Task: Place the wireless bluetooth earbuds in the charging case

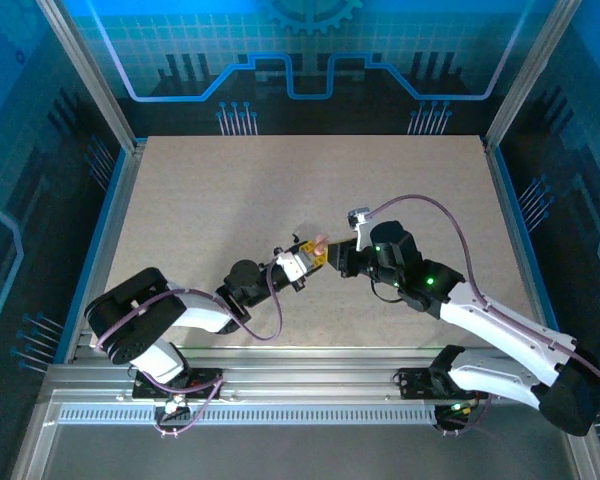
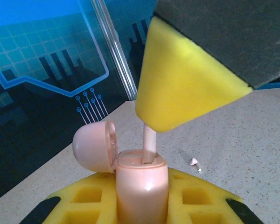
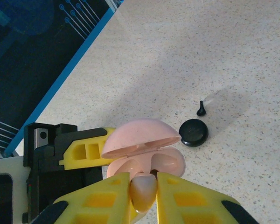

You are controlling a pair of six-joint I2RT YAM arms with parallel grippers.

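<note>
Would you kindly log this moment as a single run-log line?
left gripper: shut on round pale pink plastic charging case, lid open | right gripper: shut on pale pink earbud, stem in case slot

Both arms reach inward from the near edge, wrists meeting at centre. The left gripper [image 1: 308, 262] has its fingers [image 2: 93, 200] clamped on the charging case [image 2: 142, 184]. The right gripper [image 1: 333, 260] has its fingers [image 3: 102, 200] pinching a pale pink earbud [image 3: 143, 190].

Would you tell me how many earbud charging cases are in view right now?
2. A pink case, lid open, sits in the left tool; a black case lies on the table. The arms may hide others.
</note>
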